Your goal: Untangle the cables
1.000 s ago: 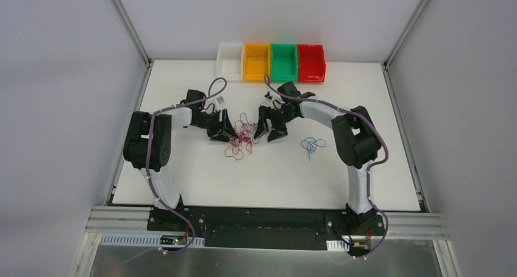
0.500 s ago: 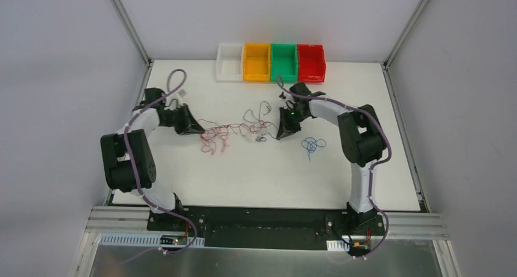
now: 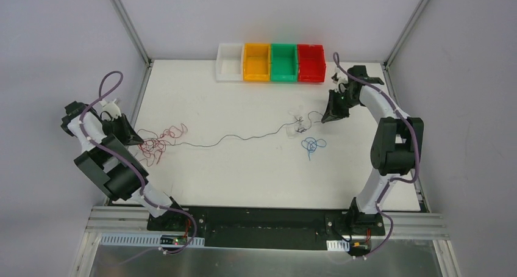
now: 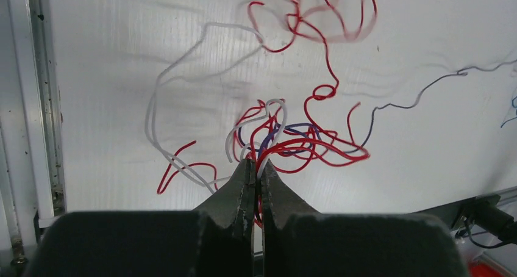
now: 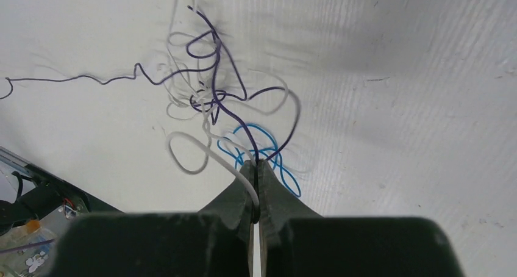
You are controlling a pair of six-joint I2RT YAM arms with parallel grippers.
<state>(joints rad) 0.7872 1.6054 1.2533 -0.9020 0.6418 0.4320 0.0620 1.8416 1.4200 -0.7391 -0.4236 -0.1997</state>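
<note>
Both ends of the cables (image 3: 160, 140) stretch across the table (image 3: 244, 173); left gripper (image 4: 256, 167) clamps red and white strands, right gripper (image 5: 256, 166) dark and white; a slow, steady outward pull should loosen knots.

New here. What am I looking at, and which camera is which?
Two robot arms bolted at the near edge of a white table. The wide picture comes from a fixed overhead camera; the other two from a camera on each wrist, looking past that arm's jaws. Across the table run thin cables: a red tangle by the left arm, a dark strand stretched to a small knot by the right arm, and a loose blue coil. Coloured bins sit at the far edge. Each arm's jaws are shut on wires at its end.
</note>
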